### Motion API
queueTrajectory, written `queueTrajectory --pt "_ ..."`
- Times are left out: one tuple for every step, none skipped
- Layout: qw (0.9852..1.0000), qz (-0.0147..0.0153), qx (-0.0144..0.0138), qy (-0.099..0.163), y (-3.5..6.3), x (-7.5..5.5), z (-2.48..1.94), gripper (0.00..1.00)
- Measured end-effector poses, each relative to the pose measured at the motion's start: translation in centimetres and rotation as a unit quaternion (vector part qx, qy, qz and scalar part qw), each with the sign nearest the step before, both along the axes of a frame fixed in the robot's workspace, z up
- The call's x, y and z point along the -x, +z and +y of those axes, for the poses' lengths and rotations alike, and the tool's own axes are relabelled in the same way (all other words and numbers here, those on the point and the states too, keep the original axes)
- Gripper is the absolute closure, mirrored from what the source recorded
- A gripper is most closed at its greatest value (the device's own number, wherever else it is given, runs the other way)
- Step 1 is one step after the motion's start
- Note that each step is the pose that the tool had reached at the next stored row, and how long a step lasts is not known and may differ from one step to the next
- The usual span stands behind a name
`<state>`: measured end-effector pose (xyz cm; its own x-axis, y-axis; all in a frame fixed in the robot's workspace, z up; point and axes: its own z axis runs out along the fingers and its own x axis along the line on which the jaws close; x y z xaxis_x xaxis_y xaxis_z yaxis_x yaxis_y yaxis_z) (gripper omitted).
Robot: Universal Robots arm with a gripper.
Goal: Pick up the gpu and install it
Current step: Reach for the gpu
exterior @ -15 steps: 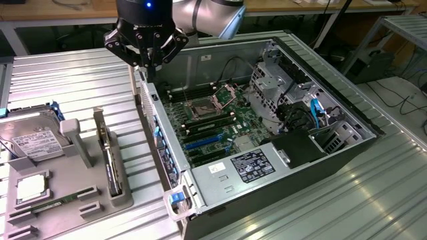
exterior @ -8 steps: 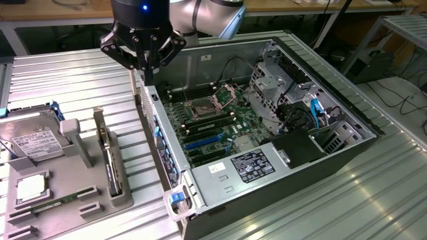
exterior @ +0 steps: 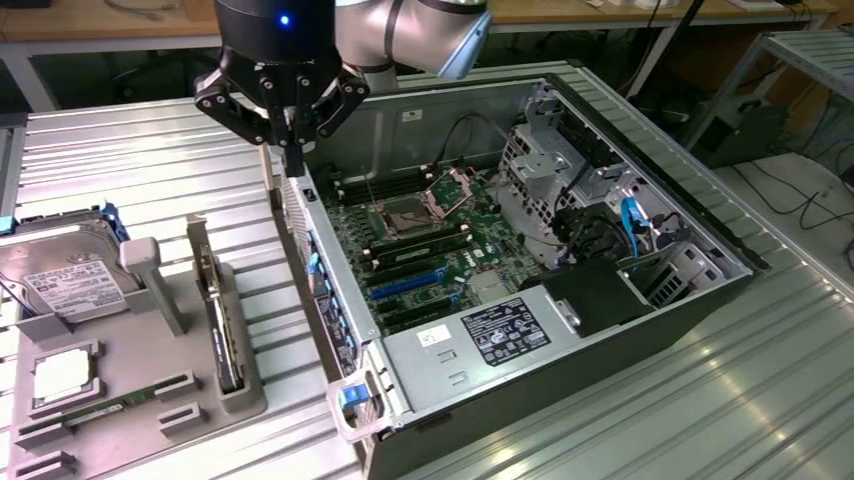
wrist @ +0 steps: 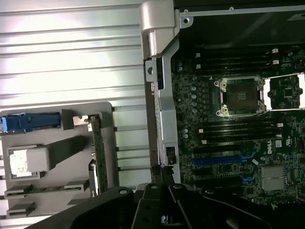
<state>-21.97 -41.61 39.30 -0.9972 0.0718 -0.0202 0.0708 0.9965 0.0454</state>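
Nearest the wrist lens, gripper (wrist: 164,174): black fingers pinched fully together, nothing held between them, tips down at the rim of the computer case (exterior: 574,400), on the wall that faces the parts holder, toward that wall's end away from the exterior camera; unclear whether touching the rim or just above it; untouched, gpu (exterior: 223,330) standing on its long edge in a slot of the grey holder (exterior: 174,400), just beside the case on the exterior view's left, running parallel to the case wall, well apart from the gripper tips; farther from the case in the same holder, hard drive (exterior: 60,280) with a white label, propped between grey posts; close by it, square silver chip (exterior: 60,375) lying flat in a recess; slim green memory stick (exterior: 107,408) lying flat near that chip; inside the case, laid on its side with the panel off, motherboard (exterior: 427,250) facing up; processor socket (exterior: 400,215) with its metal frame swung open; blue expansion slots (exterior: 407,285) nearer the exterior camera than the socket; beneath case and holder alike, ribbed metal table (exterior: 134,160).
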Motion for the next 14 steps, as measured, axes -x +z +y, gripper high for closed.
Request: queueTrajectory --pt "1.0000 0.0000 0.0000 0.000 0.00 0.06 -0.07 0.89" --pt "1.0000 0.0000 0.0000 0.001 0.00 0.15 -0.15 0.89" --pt "1.0000 0.0000 0.0000 0.001 0.00 0.22 -0.22 0.89" --pt "1.0000 0.0000 0.0000 0.001 0.00 0.29 -0.29 0.89" --pt "1.0000 0.0000 0.0000 0.001 0.00 0.36 -0.37 0.89" --pt "1.0000 0.0000 0.0000 0.002 0.00 0.45 -0.46 0.89" --pt "1.0000 0.0000 0.0000 0.002 0.00 0.52 -0.53 0.89" --pt "1.0000 0.0000 0.0000 0.002 0.00 0.59 -0.60 0.89" --pt "1.0000 0.0000 0.0000 0.002 0.00 0.66 -0.67 0.89" --pt "1.0000 0.0000 0.0000 0.003 0.00 0.73 -0.75 0.89" --pt "1.0000 0.0000 0.0000 0.003 0.00 0.81 -0.82 0.89" --pt "1.0000 0.0000 0.0000 0.003 0.00 0.88 -0.87 0.89" --pt "1.0000 0.0000 -0.0001 0.004 -0.01 0.97 -0.91 0.89" --pt "1.0000 0.0000 0.0000 0.004 0.00 1.02 -0.94 0.89"
